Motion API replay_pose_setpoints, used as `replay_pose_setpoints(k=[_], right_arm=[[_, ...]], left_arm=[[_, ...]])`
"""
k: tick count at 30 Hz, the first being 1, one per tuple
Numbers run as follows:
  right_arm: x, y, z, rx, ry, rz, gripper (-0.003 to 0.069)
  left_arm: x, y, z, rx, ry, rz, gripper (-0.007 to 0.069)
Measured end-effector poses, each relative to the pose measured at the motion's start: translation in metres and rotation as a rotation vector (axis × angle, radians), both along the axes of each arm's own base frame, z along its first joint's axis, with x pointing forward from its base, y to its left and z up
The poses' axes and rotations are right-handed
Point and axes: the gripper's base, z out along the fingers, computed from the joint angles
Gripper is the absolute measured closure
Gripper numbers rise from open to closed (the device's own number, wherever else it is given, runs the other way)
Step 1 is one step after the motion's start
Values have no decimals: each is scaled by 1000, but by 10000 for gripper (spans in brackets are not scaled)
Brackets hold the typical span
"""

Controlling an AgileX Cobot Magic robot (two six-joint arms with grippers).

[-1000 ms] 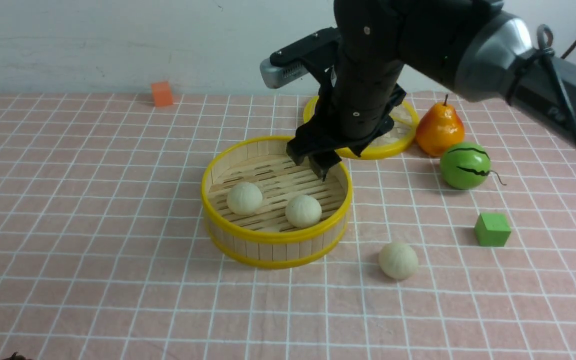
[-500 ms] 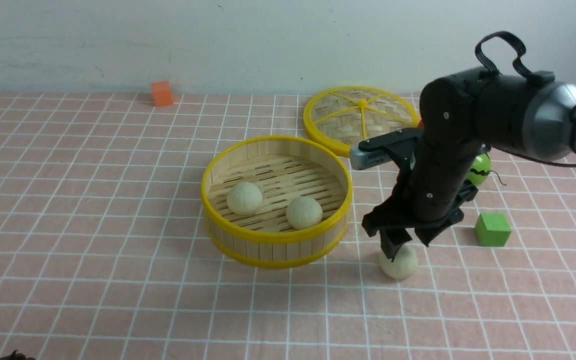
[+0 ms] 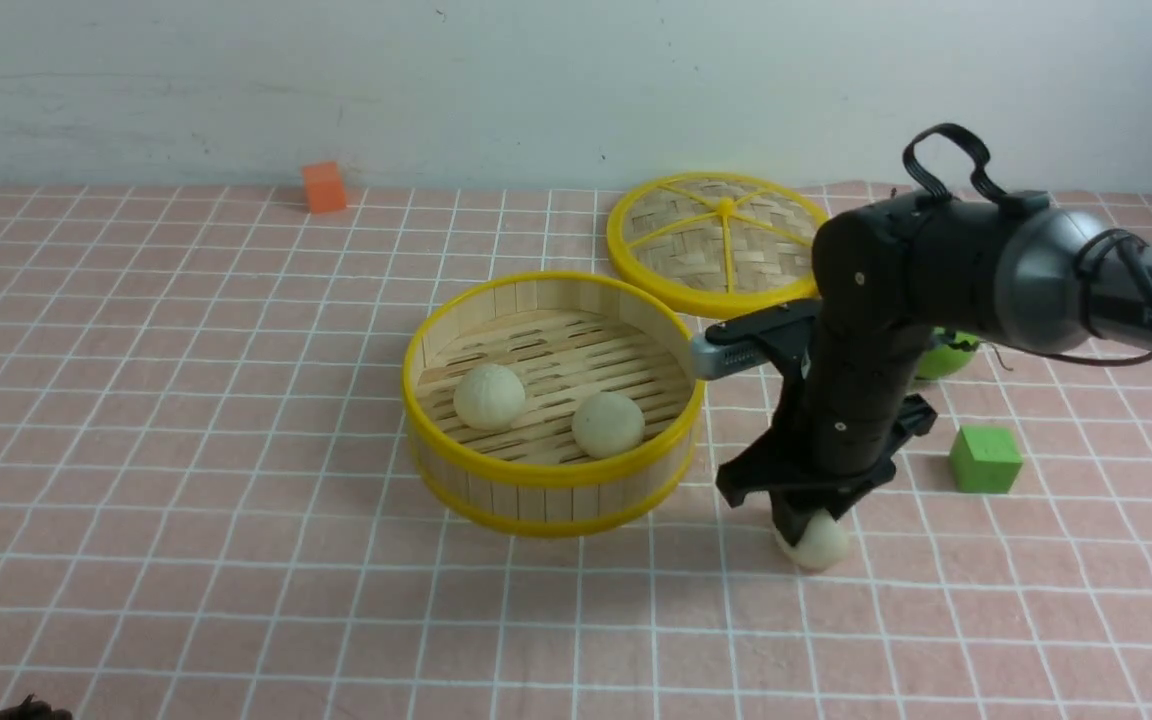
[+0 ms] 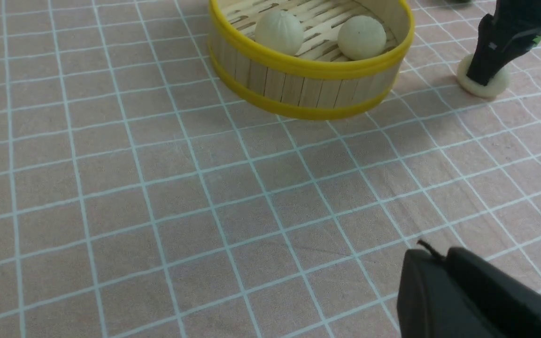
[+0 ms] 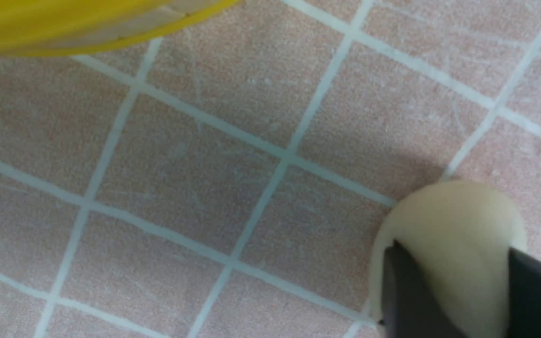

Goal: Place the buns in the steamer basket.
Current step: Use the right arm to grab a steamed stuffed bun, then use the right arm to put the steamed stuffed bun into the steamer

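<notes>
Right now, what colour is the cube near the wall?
Orange; the cube shows best in the front view.

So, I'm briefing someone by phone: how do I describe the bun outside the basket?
Start at the yellow-rimmed bamboo steamer basket on the pink checked cloth. Just off its right side, towards the camera, a cream-white bun sits between the fingers of the right gripper. The two other buns lie inside the basket; only this one is outside.

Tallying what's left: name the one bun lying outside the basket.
The bun on the cloth right of the basket, gripped by the right tool; the other two lie inside the basket.
</notes>
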Motion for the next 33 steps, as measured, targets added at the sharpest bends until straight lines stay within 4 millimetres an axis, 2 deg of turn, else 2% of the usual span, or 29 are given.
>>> replay_pose_setpoints(k=[2,3,10,11,12,14,19,20,21,23,26,30,31,33], right_arm=[[3,2,11,3,-16,4,611],[4,2,16,7,-25,5,629],[24,36,88,137,-293,51,641],[25,36,89,139,-298,51,641],[28,45,97,173,-354,61,641],[34,54,101,213,-417,68,639],[50,68,79,256,-468,65,604],[57,72,64,265,-475,60,568],[58,73,60,264,-470,59,562],[67,77,38,265,-475,56,452],[72,80,22,266,-478,53,303],[73,82,19,290,-473,39,147],[73,82,19,296,-473,36,134],[70,84,29,340,-464,13,64]], left_arm=[[0,0,0,-1,-2,0,586],[0,0,0,-1,-2,0,586],[0,0,1,-5,-10,1,586],[0,0,1,-5,-10,1,586],[0,0,1,-6,-10,1,586],[0,-1,1,-13,-7,-1,583],[0,-1,1,-23,-2,-3,577],[0,-1,1,-25,-1,-3,575],[0,-1,1,-25,-1,-3,575],[0,-1,1,-26,0,-4,575],[0,-1,1,-28,0,-4,572],[0,-1,1,-28,0,-4,571],[0,-1,1,-28,0,-4,571],[0,-1,1,-28,0,-4,571]])
